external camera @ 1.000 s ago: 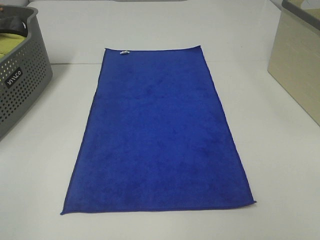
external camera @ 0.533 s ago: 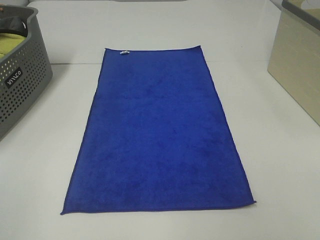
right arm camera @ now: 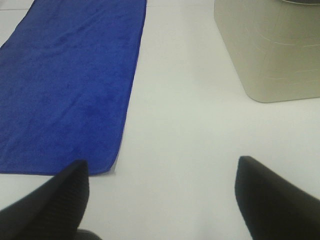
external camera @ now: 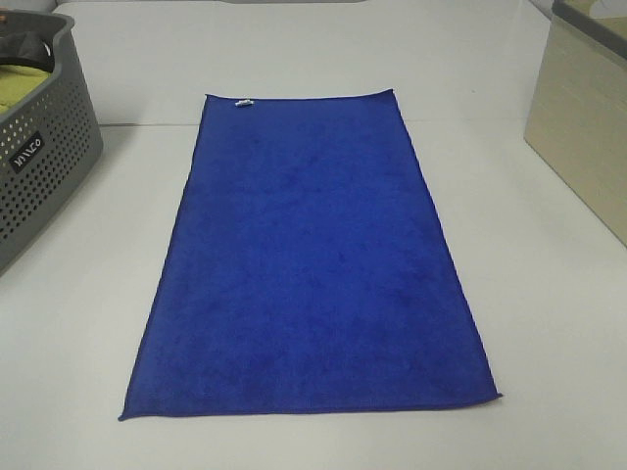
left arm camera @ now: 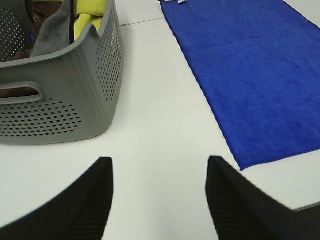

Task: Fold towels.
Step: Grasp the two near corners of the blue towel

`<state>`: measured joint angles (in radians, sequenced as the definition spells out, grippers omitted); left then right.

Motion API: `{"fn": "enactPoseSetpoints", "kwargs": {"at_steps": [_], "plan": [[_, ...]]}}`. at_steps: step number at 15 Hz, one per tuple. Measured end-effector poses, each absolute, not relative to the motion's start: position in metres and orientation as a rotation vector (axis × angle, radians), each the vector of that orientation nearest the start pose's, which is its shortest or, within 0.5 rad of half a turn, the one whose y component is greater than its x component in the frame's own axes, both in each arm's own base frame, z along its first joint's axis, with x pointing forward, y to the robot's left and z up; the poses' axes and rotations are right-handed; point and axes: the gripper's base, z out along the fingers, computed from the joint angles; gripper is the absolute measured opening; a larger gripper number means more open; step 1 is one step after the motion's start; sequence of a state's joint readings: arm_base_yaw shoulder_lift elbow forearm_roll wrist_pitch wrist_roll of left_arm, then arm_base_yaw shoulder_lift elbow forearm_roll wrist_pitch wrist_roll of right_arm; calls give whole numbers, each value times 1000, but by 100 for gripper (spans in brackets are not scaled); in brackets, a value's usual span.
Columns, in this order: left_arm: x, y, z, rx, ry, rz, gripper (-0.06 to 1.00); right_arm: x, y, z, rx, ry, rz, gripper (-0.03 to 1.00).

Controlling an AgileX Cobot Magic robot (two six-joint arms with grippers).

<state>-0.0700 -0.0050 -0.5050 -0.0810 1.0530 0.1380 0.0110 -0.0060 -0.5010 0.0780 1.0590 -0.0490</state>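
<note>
Table (external camera: pixel 88 323): towel (external camera: pixel 313 264) laid flat, full length, centred. No fold made; all folding left. Basket (external camera: pixel 39 166) off towel's left edge, bin (external camera: pixel 588 127) off right. Left gripper (left arm camera: pixel 159 165) half open, empty, by towel's near-left corner. Right gripper (right arm camera: pixel 161 162) open, empty, near-right. Tag (external camera: pixel 244 102) on towel's far edge.

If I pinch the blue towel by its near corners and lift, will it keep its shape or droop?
Probably floppy: the blue towel lies flat and thin on the white table, so it would likely drape from the pinched corners. Its plush surface looks grippy rather than slippery. Pushed, it would likely bunch up instead of sliding whole.
</note>
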Motion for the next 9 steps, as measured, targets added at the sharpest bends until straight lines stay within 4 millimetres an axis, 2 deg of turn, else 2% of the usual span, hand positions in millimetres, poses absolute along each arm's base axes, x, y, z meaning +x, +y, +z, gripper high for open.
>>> {"fn": "enactPoseSetpoints", "kwargs": {"at_steps": [9], "plan": [[-7, -6, 279, 214, 2013, -54, 54, -6, 6, 278, -65, 2033, 69, 76]]}}
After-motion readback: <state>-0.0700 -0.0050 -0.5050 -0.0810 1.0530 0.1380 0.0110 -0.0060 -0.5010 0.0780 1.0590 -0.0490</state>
